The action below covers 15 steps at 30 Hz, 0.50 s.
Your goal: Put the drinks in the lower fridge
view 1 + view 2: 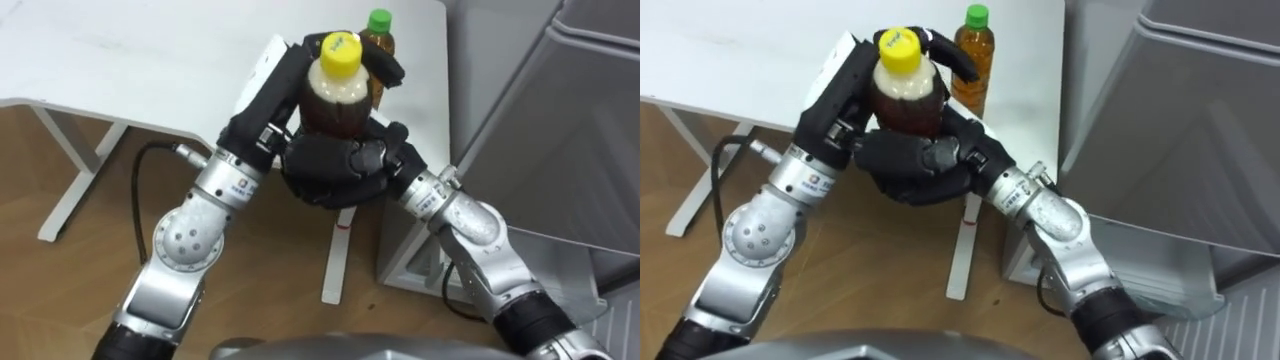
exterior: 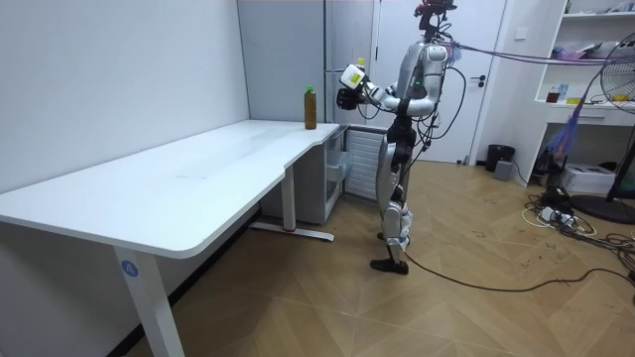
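A brown drink bottle with a yellow cap (image 1: 338,88) is held upright in front of my chest. My left hand (image 1: 268,100) is shut on its upper part from the left, and my right hand (image 1: 335,172) is curled round its base from below. A second brown bottle with a green cap (image 1: 379,40) stands on the white table (image 1: 150,60) near its far right corner, just behind the held one. In the room view I stand at the table's end beside the grey fridge (image 2: 349,50), with the held bottle (image 2: 349,79) raised at chest height.
The grey fridge (image 1: 560,140) rises close on my right. A white open lower door or shelf (image 1: 405,255) sticks out beside the table leg (image 1: 338,250). In the room view, wooden floor lies behind me, with a fan (image 2: 615,119) and shelves further off.
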Tool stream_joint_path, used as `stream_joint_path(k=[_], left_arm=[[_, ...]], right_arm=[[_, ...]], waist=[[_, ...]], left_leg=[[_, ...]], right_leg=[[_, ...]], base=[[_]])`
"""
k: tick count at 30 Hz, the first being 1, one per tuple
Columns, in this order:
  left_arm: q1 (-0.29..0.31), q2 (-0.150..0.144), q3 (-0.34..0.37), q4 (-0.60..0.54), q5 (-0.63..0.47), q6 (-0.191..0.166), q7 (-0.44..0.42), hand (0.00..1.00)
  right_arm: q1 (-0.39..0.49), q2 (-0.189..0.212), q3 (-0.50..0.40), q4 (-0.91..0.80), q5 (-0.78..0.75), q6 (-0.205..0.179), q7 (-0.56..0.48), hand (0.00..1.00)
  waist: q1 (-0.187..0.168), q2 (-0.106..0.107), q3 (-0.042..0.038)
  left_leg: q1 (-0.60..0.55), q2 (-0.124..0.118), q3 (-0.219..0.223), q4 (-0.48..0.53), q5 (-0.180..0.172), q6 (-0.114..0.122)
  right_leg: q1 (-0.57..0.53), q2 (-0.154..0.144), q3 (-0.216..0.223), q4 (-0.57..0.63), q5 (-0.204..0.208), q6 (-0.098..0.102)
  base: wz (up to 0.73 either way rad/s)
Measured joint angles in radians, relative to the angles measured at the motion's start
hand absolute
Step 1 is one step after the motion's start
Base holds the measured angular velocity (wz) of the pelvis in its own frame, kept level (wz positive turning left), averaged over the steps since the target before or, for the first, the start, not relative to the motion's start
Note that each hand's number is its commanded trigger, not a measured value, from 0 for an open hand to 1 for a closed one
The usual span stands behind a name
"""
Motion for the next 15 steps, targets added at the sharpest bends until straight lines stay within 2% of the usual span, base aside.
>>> stream_joint_path(k=[2,3,5,6,7,8,11,15], left_arm=[[0.0,0.022,-0.024,0.028,0.041,-0.065,0.066,1.0],[0.0,0.031,-0.026,0.032,0.047,-0.08,0.079,1.0],[0.0,0.047,-0.027,0.043,0.096,-0.135,0.126,1.0],[0.0,0.052,-0.027,0.043,0.109,-0.147,0.14,1.0],[0.001,0.065,-0.027,0.043,0.127,-0.172,0.168,1.0],[0.003,0.073,-0.027,0.043,0.148,-0.195,0.197,1.0],[0.003,0.086,-0.027,0.044,0.206,-0.241,0.261,1.0],[0.01,0.104,-0.027,0.044,0.261,-0.289,0.324,1.0]], right_arm=[[-0.007,-0.014,0.025,0.007,0.0,-0.037,-0.02,1.0],[-0.006,-0.015,0.03,0.006,-0.001,-0.043,-0.022,1.0],[-0.011,-0.018,0.056,0.006,-0.003,-0.07,-0.054,1.0],[-0.016,-0.022,0.063,0.006,-0.004,-0.077,-0.06,1.0],[-0.025,-0.028,0.073,0.003,-0.008,-0.09,-0.066,1.0],[-0.035,-0.035,0.089,-0.001,-0.008,-0.102,-0.08,1.0],[-0.042,-0.054,0.105,-0.023,-0.029,-0.119,-0.107,1.0],[-0.043,-0.055,0.109,-0.033,-0.051,-0.147,-0.119,1.0]], waist=[[0.003,-0.003,-0.0016],[0.003,-0.004,-0.0013],[-0.001,-0.009,0.002],[-0.002,-0.01,0.0032],[-0.005,-0.01,0.0086],[-0.008,-0.014,0.0097],[-0.012,-0.019,0.012],[-0.027,-0.02,0.0134]], left_leg=[[0.0,-0.003,-0.009,0.001,0.0,0.001],[0.0,-0.003,-0.01,0.002,0.0,0.001],[0.0,-0.005,-0.019,0.004,0.0,0.001],[0.0,-0.005,-0.019,0.005,0.0,0.001],[0.0,-0.006,-0.021,0.007,0.0,0.001],[-0.001,-0.006,-0.022,0.01,0.0,0.001],[-0.004,-0.007,-0.023,0.015,0.0,0.001],[-0.009,-0.008,-0.026,0.017,0.0,0.001]], right_leg=[[-0.002,-0.001,0.0,0.002,-0.001,0.001],[-0.002,-0.001,0.0,0.003,-0.001,0.001],[-0.003,-0.001,0.001,0.008,-0.001,0.002],[-0.005,-0.001,0.002,0.011,-0.002,0.001],[-0.005,-0.001,0.002,0.014,-0.004,0.002],[-0.005,0.0,0.002,0.015,-0.004,0.002],[-0.005,0.0,0.004,0.017,-0.004,0.002],[-0.007,0.0,0.002,0.02,-0.005,0.003]], base=[[0.0],[0.0],[0.0],[0.0],[0.0],[0.0],[0.0],[0.03]])
